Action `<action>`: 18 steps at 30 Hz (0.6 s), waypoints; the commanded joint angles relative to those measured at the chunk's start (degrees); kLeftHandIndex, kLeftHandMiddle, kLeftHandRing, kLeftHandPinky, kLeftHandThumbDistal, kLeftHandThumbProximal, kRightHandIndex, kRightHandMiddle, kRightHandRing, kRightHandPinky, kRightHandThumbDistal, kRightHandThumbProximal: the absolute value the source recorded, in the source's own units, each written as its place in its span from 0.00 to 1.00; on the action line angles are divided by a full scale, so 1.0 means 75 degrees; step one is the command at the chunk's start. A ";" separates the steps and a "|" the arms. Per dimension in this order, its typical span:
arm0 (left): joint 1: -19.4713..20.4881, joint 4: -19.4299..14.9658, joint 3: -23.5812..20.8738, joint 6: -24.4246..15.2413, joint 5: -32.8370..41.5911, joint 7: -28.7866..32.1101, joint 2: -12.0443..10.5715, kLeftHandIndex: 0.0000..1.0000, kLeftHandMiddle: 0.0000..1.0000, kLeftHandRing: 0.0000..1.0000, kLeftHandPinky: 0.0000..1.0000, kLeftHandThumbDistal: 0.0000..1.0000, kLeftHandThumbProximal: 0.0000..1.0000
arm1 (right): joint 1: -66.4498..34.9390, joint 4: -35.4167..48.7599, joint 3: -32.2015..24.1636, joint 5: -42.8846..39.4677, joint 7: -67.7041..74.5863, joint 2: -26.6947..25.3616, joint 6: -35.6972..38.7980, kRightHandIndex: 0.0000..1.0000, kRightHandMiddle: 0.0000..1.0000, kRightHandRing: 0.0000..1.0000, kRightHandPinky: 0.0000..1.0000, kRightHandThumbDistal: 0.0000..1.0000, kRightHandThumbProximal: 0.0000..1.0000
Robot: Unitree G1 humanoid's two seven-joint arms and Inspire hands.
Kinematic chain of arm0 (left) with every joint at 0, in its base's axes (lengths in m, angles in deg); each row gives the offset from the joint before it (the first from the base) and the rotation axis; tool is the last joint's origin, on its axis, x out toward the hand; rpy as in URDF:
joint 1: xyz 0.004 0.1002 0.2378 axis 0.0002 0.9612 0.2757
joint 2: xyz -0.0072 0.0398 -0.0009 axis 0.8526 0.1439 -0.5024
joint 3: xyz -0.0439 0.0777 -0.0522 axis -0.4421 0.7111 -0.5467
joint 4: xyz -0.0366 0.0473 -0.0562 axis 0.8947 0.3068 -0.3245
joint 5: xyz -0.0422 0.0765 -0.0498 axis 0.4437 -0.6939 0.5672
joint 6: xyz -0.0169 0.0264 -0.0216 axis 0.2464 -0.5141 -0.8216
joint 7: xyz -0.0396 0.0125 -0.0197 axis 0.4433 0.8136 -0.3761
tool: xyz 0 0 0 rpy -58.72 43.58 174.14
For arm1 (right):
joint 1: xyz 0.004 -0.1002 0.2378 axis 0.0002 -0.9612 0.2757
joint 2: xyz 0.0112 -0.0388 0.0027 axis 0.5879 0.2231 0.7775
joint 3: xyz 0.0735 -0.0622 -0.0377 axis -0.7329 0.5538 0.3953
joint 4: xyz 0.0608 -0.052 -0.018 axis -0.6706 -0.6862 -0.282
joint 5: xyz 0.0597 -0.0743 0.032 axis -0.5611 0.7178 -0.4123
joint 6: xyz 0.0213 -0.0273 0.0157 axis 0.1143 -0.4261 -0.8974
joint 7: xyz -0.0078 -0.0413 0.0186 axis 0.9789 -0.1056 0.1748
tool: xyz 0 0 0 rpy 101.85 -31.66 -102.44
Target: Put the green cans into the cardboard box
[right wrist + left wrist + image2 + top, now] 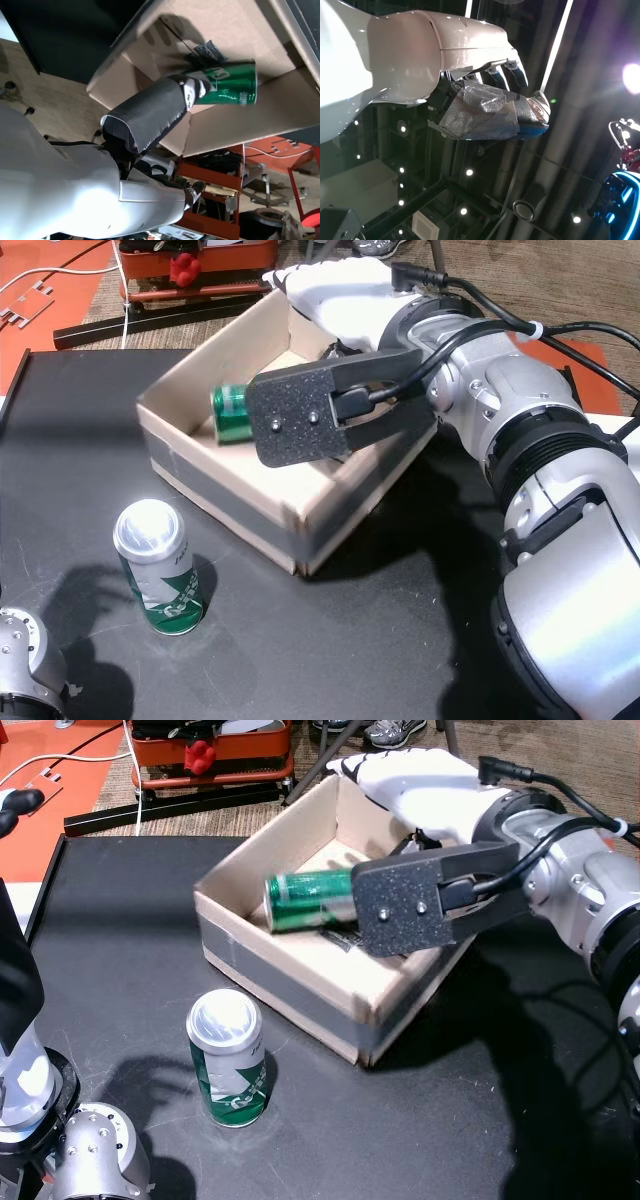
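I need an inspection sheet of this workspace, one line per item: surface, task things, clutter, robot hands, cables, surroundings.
Surface: black tabletop, bare around the box.
Task things: open brown cardboard box with grey tape; one green drink can on its side inside the box; one upright green drink can on the table in front of the box.
Clutter: nothing seen on the table.
Robot hands: right robot hand over the box, thumb at the lying can; left robot hand empty, fingers curled.
Cables: black cables on the right forearm.
Surroundings: red cart behind the table.

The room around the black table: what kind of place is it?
Probably a robot lab or demo hall. Cables and a red cart stand on carpet beyond the table; the left wrist view shows a dark, high ceiling with spotlights.
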 commanded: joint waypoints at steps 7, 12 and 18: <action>0.0154 -0.0032 0.0008 -0.0004 0.0028 0.0064 -0.1634 0.64 0.66 0.80 0.85 0.23 0.68 | 0.0334 0.0044 0.0215 0.0093 0.0173 -0.0057 -0.0129 1.00 1.00 1.00 1.00 0.96 0.30; 0.0144 -0.0023 -0.0015 -0.0046 0.0028 0.0063 -0.1666 0.63 0.65 0.80 0.85 0.24 0.68 | 0.0331 0.0042 0.0245 0.0056 0.0172 -0.0053 -0.0158 1.00 1.00 1.00 1.00 0.95 0.29; 0.0148 -0.0042 0.0002 -0.0038 0.0021 0.0063 -0.1688 0.63 0.65 0.80 0.85 0.23 0.67 | 0.0295 0.0048 0.0180 -0.0023 0.0242 -0.0076 -0.0132 1.00 1.00 1.00 1.00 0.91 0.25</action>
